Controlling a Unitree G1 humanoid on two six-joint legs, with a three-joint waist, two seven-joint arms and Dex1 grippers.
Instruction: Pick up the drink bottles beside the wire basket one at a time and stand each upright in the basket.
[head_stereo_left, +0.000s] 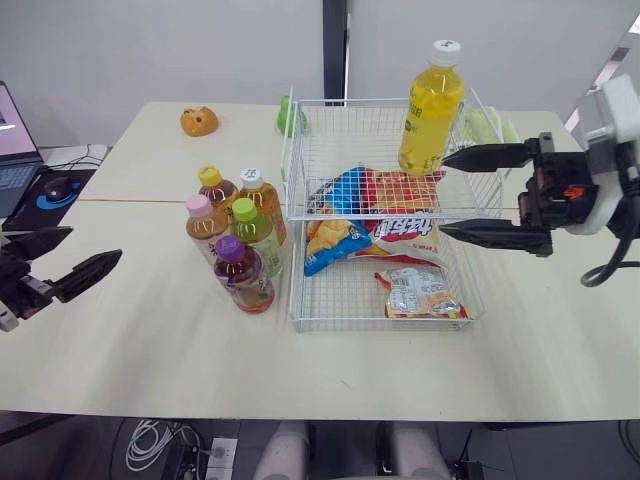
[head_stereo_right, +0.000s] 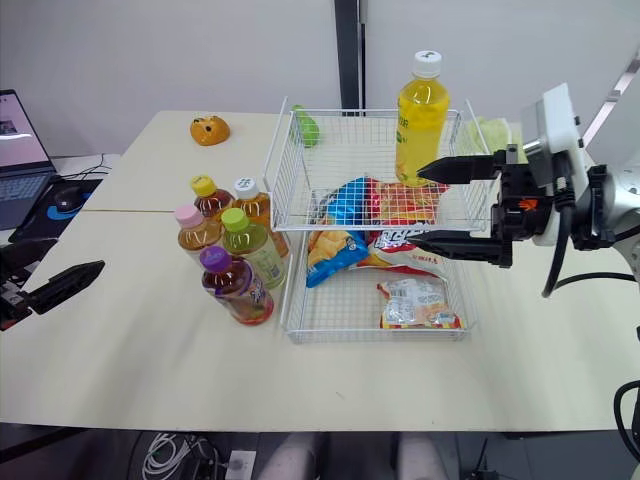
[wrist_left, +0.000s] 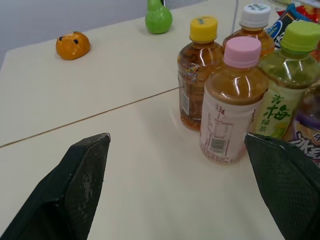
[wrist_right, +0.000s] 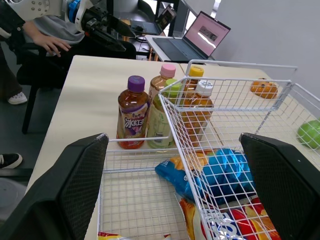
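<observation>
The white wire basket (head_stereo_left: 295, 262) stands mid-table. A tall yellow drink bottle (head_stereo_left: 431, 105) stands upright in its far right corner. Several small bottles stand clustered just left of the basket: yellow cap (head_stereo_left: 214, 190), white cap (head_stereo_left: 258, 195), pink cap (head_stereo_left: 203, 228), green cap (head_stereo_left: 256, 236) and purple cap (head_stereo_left: 243, 276). My right gripper (head_stereo_left: 444, 194) hangs open over the basket's right side, just in front of the yellow bottle, holding nothing. My left gripper (head_stereo_left: 95, 244) is open and empty low at the left, well short of the pink-capped bottle (wrist_left: 229, 107).
Snack bags (head_stereo_left: 372, 215) and a small packet (head_stereo_left: 421, 294) lie in the basket. An orange toy (head_stereo_left: 199, 121) and a green pear (head_stereo_left: 290, 116) sit at the table's far side. A laptop (head_stereo_left: 14, 135) stands off the left edge. A person (wrist_right: 45, 30) sits to the left of the table.
</observation>
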